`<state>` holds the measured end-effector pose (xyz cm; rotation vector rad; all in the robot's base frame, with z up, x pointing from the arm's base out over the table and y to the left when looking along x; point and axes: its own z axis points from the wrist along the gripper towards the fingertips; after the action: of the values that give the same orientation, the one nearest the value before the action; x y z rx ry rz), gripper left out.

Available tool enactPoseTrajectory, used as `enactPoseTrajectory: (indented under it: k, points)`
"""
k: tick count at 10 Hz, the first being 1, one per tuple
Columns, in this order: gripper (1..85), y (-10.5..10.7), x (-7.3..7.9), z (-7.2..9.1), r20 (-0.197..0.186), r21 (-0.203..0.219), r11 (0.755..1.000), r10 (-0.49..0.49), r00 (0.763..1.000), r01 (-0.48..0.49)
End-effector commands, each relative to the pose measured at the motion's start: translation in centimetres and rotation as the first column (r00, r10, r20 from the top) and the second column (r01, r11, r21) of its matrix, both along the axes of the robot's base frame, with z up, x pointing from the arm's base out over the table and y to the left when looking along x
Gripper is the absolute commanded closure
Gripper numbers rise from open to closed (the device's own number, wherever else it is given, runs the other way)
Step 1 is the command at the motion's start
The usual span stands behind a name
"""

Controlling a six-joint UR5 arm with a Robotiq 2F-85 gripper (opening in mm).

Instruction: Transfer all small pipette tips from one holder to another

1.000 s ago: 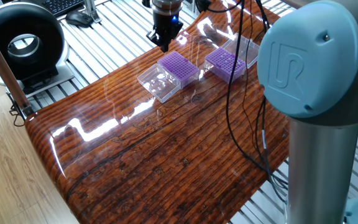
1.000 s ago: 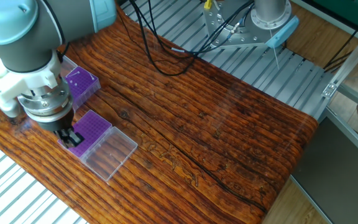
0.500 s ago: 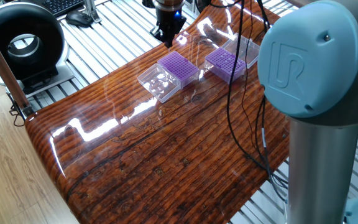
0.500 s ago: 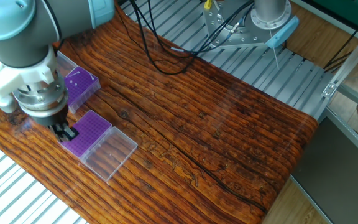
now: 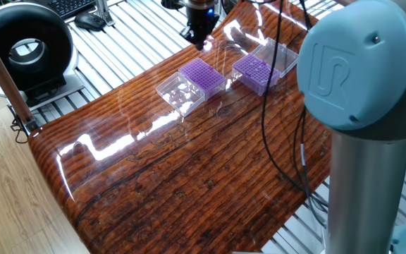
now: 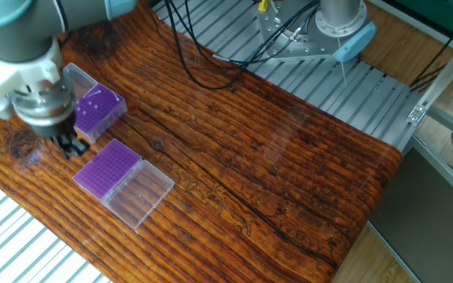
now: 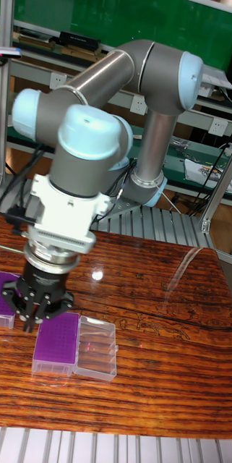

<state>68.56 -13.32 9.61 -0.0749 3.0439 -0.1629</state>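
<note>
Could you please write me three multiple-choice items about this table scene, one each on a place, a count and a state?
1. Where is the gripper?
A. Between the two purple boxes
B. Over the far bare end of the table
C. Off the table

2. How many purple boxes are on the table?
A. One
B. Two
C. Four

3. How do the boxes' clear lids stand?
A. Shut
C. Missing
B. Hinged open beside the boxes

Answers: 1 A, it hangs between the full purple box and the sparser purple box. 2 B, just those two show. 3 B, each clear lid lies flat alongside its box.
</note>
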Motion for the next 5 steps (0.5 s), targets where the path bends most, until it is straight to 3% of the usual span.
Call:
enactPoseTrajectory:
  k: [1, 5]
  points:
    - [84.7, -2.7, -1.4, -0.3, -0.003, 0.027, 0.999, 0.023, 1.000, -0.023]
    - [84.7, -4.1, -3.4, -1.1, -0.016, 0.058, 0.998, 0.001, 1.000, 0.000]
